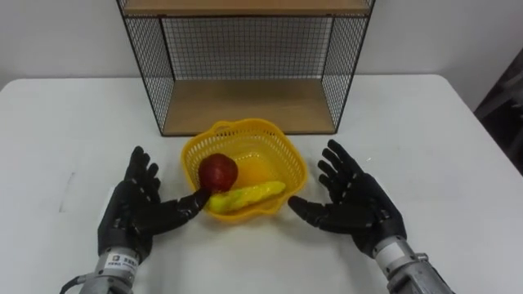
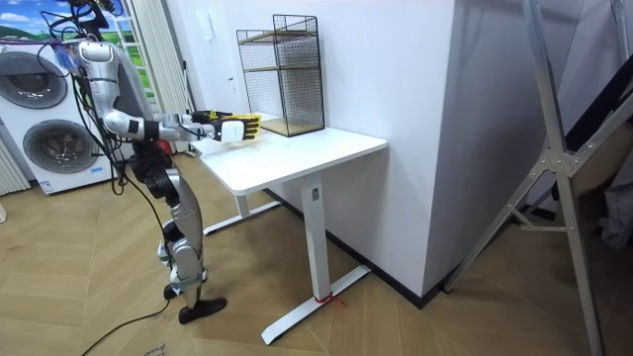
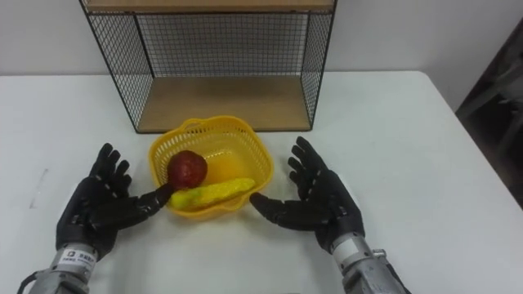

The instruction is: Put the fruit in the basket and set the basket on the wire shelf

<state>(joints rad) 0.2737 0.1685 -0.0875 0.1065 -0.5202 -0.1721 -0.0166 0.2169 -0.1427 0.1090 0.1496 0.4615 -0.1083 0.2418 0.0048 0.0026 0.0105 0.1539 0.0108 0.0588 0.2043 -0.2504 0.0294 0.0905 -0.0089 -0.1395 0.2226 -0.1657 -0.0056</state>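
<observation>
A yellow plastic basket (image 1: 278,145) stands on the white table (image 1: 425,131) just in front of the wire shelf (image 1: 245,106). Inside it lie a red apple (image 1: 218,171) and a yellow banana (image 1: 248,195). My left hand (image 1: 139,208) is open at the basket's left side, its thumb reaching the rim near the apple. At the basket's right side my right hand (image 1: 355,202) is open too, thumb pointing at the rim, palm turned toward the basket. In the room view I stand at the table's end with both arms held out over it (image 2: 223,124).
The wire shelf has a wooden bottom board (image 1: 249,104) and mesh sides, its open front facing me. White table surface stretches to both sides of the basket. A washing machine (image 2: 54,138) stands behind me in the room view.
</observation>
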